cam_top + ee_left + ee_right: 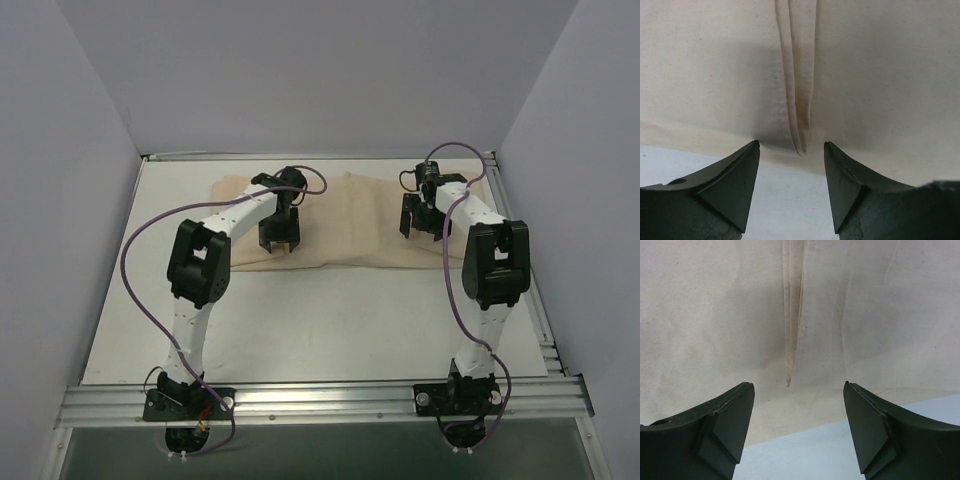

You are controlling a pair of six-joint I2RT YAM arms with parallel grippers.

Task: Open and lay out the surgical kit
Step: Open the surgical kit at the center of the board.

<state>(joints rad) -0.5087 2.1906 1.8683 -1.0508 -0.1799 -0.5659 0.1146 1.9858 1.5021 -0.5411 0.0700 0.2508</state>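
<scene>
**Cloth wrap (pixel 350 225) folded, a pincer at each end**

Wrist views: left pincer (pixel 791 150) and right pincer (pixel 797 390) are both spread wide and empty at the wrap's near edge, with a layered fold seam (pixel 799 100) centred between the fingers. That detail is lost from above. Top view only: the wrap lies across the far half of the white worktop (pixel 330 320), with plain pale walls (pixel 300 70) around it.

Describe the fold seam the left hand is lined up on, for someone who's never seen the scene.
A beige cloth wrap lies across the far half of the white table. Near its front edge, left side, stacked hems taper to a point between the fingers of the open left hand. Surrounding cloth is flat; a similar seam sits by the right hand.
</scene>
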